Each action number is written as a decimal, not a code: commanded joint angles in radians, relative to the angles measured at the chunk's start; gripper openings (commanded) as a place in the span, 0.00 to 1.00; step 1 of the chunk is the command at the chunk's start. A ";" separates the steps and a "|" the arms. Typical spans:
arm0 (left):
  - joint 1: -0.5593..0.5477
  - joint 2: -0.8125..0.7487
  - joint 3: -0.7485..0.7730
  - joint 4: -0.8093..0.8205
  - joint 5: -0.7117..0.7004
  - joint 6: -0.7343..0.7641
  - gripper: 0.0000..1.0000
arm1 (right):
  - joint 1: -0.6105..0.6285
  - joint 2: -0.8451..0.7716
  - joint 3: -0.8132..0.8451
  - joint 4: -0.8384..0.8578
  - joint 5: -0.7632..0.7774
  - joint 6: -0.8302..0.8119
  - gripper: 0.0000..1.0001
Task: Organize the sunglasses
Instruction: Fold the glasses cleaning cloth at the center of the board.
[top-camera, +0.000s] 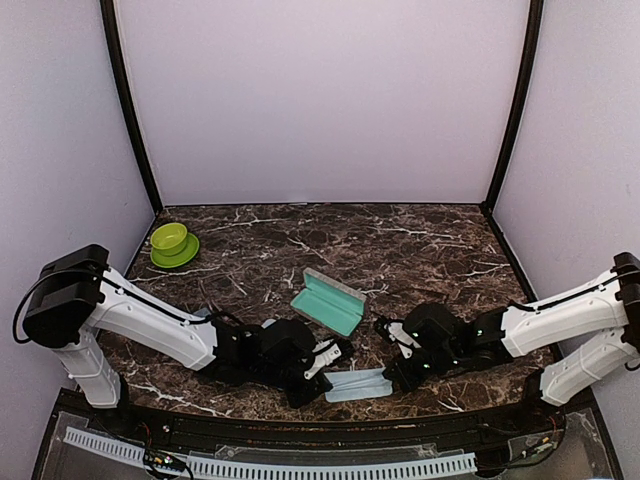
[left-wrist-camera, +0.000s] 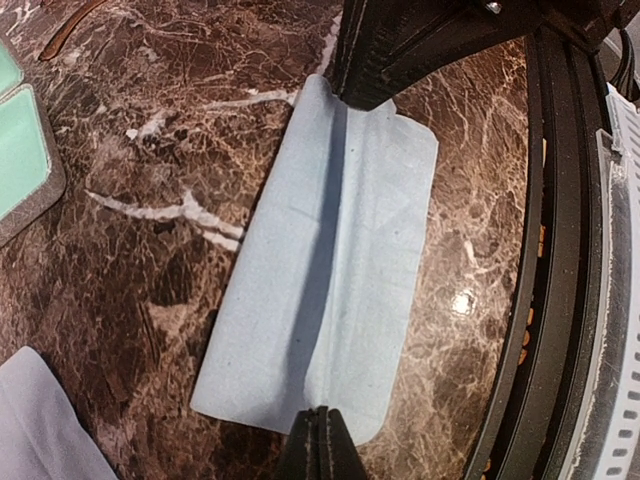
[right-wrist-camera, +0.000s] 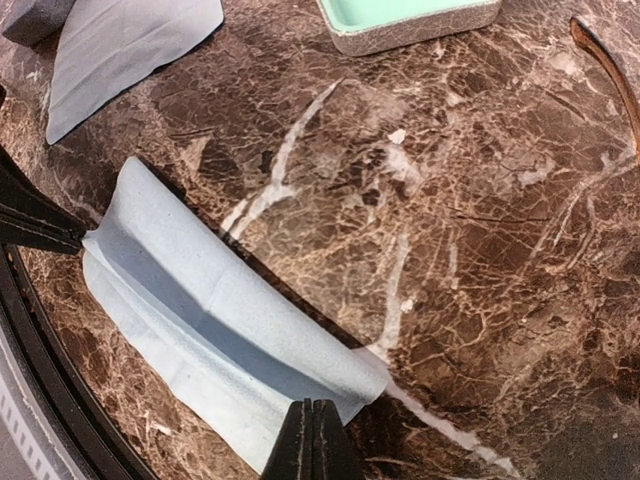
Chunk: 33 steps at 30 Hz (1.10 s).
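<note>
- Dark marble table (top-camera: 400, 240), lilac walls.
- My left gripper (left-wrist-camera: 318, 412) and right gripper (right-wrist-camera: 313, 405): jaws pinched closed on opposite ends of the blue cloth (left-wrist-camera: 330, 270).
- I see the sunglasses (right-wrist-camera: 608, 60) only as one thin arm near the open case (top-camera: 328, 303). They are likely light, brittle and slick-lensed, so I would grip the bridge.

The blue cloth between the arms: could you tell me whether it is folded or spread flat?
Partly folded: the cloth rises in a lengthwise ridge, ends pinched by left tool and right tool.
</note>
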 joint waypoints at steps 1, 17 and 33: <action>-0.010 -0.002 0.008 -0.026 0.015 -0.007 0.00 | 0.010 -0.010 0.013 -0.014 0.012 -0.009 0.00; -0.018 -0.009 0.009 -0.035 0.054 0.000 0.09 | 0.017 -0.043 -0.011 -0.013 -0.021 0.004 0.05; -0.023 -0.023 0.001 -0.016 0.094 0.012 0.12 | 0.056 -0.087 -0.047 -0.004 -0.025 0.057 0.11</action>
